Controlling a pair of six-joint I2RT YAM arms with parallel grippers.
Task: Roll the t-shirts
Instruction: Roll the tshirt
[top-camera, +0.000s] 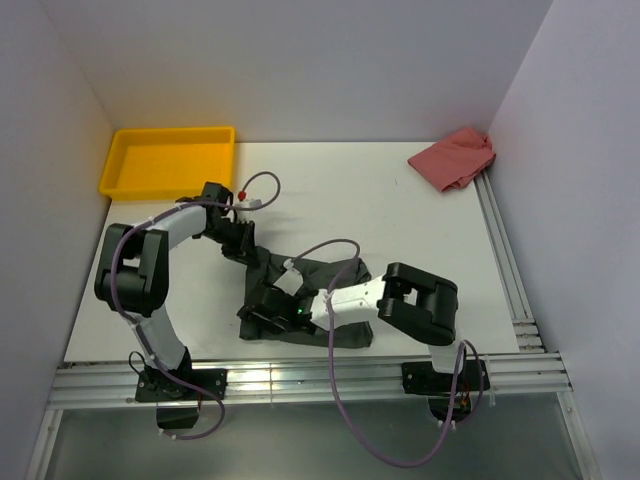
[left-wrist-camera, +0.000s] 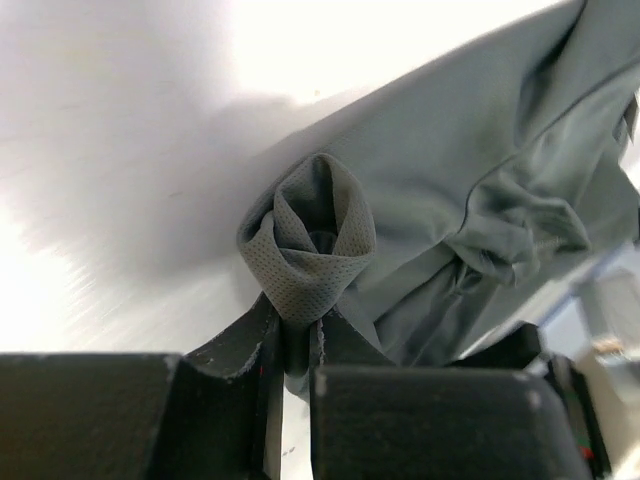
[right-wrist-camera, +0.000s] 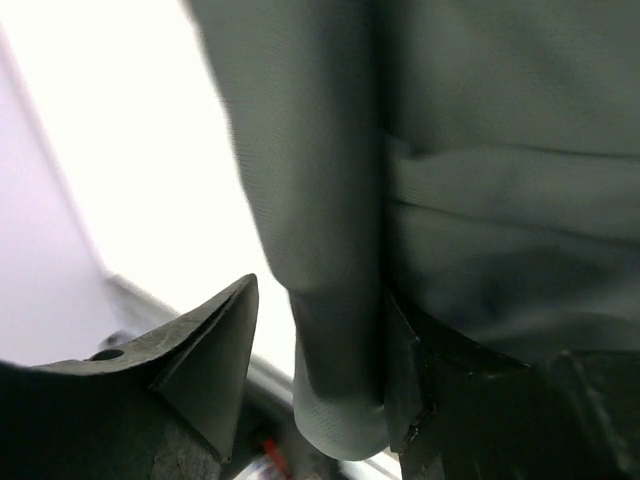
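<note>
I'm pinching my left gripper (left-wrist-camera: 297, 325) almost completely closed. Its fingers (left-wrist-camera: 250, 345) are squeezing a twisted knot of grey mesh fabric, which is bulging out just past the tips. That's the corner of the t-shirt (top-camera: 318, 272) lying nearest the yellow tray (top-camera: 165, 160).

My right gripper (right-wrist-camera: 320, 300) is standing with its jaws well apart. A hanging fold of the same fabric is sitting between them, pressing against one finger (right-wrist-camera: 405, 345) and staying clear of the other. It's working the shirt's edge farthest from the tray, toward my bases.

The shirt itself is lying bunched and creased on the white table (top-camera: 380, 210). It's well apart from the tray and closer to the near edge than the tray is. A small white cable clip is showing on my right wrist.

A pink-red cloth (top-camera: 455, 158) is sitting crumpled in the far corner opposite the tray's.
</note>
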